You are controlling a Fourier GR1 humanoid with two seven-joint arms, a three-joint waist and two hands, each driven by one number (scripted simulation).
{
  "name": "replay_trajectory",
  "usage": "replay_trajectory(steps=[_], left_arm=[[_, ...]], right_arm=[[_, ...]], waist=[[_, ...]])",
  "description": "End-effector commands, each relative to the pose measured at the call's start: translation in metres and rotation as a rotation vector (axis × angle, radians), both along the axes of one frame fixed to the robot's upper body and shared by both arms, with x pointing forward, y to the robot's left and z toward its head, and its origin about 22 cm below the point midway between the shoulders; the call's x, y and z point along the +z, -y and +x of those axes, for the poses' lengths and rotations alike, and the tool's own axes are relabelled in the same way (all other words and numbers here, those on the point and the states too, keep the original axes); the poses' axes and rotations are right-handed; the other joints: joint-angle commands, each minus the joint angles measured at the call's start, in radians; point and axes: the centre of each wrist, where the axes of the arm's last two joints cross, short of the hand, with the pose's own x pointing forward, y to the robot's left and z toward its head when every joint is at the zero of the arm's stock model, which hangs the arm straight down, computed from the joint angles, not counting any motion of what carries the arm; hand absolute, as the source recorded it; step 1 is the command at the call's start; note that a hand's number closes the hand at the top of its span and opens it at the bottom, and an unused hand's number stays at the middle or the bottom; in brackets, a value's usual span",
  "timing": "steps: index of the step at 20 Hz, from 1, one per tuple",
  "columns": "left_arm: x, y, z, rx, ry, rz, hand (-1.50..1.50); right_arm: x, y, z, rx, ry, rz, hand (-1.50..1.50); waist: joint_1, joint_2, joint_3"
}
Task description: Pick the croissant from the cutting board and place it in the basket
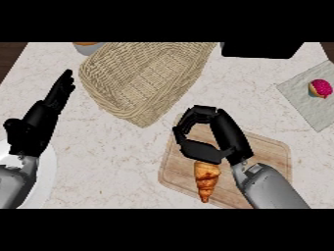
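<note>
A golden croissant [206, 180] lies on the wooden cutting board [274, 152] at the lower middle, its tip pointing toward me. My right hand [211, 136] sits directly over its far end, fingers and thumb curled in a ring above it; whether they touch the croissant is hidden. The woven basket [142, 78] stands just up and left of the board, open side up. My left hand [43, 117] rests at the left with straight fingers, holding nothing.
A grey cloth [303, 100] at the right carries a pink-topped pastry [321, 88]. A white plate [46, 176] lies under my left forearm. A black box [262, 49] and an orange item [87, 46] sit at the counter's far edge.
</note>
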Motion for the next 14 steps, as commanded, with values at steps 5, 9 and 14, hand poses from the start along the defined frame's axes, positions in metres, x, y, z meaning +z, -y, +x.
replay_trajectory(steps=[5,9,14], left_arm=[[0.010,-0.007,0.007,-0.041,0.101,0.083,0.00],[0.004,-0.012,0.005,-0.018,0.074,0.095,0.00],[0.006,-0.011,0.006,-0.021,0.079,0.100,0.00]], right_arm=[[-0.048,-0.108,-0.038,-0.108,0.147,-0.284,-1.50],[-0.037,-0.112,-0.001,-0.206,0.241,-0.607,-1.50],[-0.016,-0.117,0.032,-0.191,0.169,-1.082,-1.50]], waist=[[0.012,-0.005,-0.012],[-0.019,-0.028,-0.020],[-0.024,-0.037,-0.023]])
